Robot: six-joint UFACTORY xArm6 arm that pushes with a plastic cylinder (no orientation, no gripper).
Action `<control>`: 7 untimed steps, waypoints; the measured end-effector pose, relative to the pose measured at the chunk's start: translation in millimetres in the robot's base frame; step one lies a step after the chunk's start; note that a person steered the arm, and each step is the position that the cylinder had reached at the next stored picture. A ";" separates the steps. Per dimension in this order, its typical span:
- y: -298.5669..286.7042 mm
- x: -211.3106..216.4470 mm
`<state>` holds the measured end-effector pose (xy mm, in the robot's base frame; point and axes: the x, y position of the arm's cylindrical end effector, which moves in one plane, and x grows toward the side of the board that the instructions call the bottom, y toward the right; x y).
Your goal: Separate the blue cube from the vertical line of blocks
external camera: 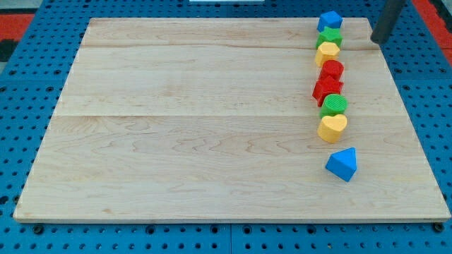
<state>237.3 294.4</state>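
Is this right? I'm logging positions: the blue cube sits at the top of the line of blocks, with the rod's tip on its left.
Not quite. The camera view shows my tip on the right of the blue cube, not its left. The cube does sit at the top of the line.

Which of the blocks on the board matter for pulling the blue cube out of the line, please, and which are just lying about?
For the job:
blue cube, top of the line
my tip, to its right, apart
the line's other blocks: green, yellow, red, red, green, yellow heart

Lying about:
blue wedge, below the line
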 end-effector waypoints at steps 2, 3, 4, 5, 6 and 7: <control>-1.5 -46.4; -6.1 -46.3; -34.7 -46.0; -87.9 -46.1; -157.4 -45.1; -148.1 -34.6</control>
